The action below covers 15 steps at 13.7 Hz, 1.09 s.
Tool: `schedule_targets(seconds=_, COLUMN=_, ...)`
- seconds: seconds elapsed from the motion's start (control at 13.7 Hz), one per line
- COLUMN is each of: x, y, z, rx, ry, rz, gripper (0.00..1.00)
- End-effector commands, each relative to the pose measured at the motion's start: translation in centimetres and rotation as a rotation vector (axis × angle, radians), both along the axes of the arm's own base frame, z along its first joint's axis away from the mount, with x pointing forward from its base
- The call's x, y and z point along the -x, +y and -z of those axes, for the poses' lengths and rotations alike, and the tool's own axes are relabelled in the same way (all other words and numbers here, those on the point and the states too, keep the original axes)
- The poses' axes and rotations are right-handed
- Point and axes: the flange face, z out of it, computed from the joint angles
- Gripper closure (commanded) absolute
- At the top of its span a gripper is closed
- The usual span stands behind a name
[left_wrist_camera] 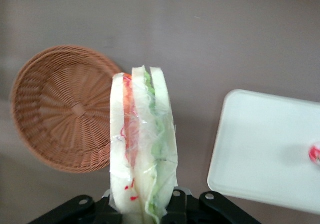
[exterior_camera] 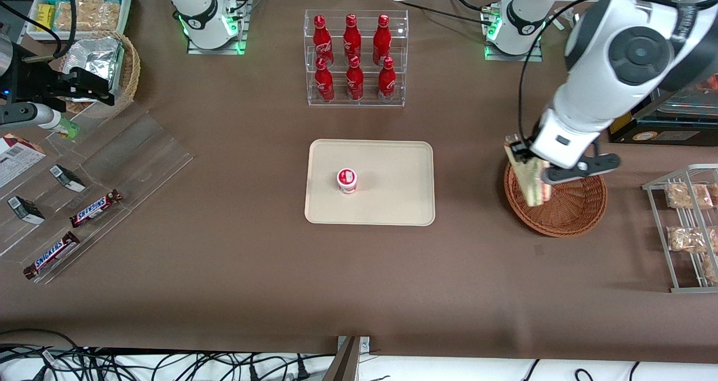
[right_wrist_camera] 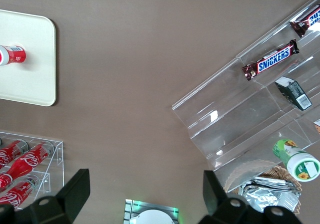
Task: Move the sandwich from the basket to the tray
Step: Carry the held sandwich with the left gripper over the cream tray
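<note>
The gripper [exterior_camera: 530, 170] is clamped on the sandwich [exterior_camera: 530, 178], holding it clear above the basket [exterior_camera: 561, 210], over the rim that faces the tray [exterior_camera: 370, 182]. In the wrist view the sandwich [left_wrist_camera: 142, 144] stands on edge, its long axis running straight out from the fingers [left_wrist_camera: 112, 204], filling layers showing edge-on, the basket [left_wrist_camera: 62, 108] empty beneath. On the tray stands a small red-and-white cup [exterior_camera: 346, 180], its writing too small to read. Toward the parked arm's end lie two bars [exterior_camera: 95, 208] marked SNICKERS. Farthest, a clear rack holds red bottles [exterior_camera: 351, 55].
</note>
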Motion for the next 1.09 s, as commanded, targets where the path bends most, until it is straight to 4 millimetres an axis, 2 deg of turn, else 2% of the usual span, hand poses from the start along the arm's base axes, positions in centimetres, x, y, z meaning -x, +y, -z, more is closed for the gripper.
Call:
schedule_targets(seconds=0.0, x=-0.2, y=-3.3, z=0.6, rx=0.092, ry=-0.003, rz=0.151, gripper=1.00)
schedule_targets(seconds=0.22, x=0.7, y=-7.1, z=1.9, rx=0.116, ry=0.001, rz=0.216, gripper=1.00)
schedule_targets(seconds=0.51, x=1.6, y=-11.4, z=6.7, rx=0.138, ry=0.033, rz=0.259, gripper=1.00)
schedule_targets(seconds=0.73, x=2.1, y=-13.1, z=10.1, rx=0.117, ry=0.044, rz=0.232, gripper=1.00)
schedule_targets(seconds=1.02, x=4.5, y=-16.6, z=15.5, rx=0.065, ry=0.003, rz=0.227, gripper=1.00)
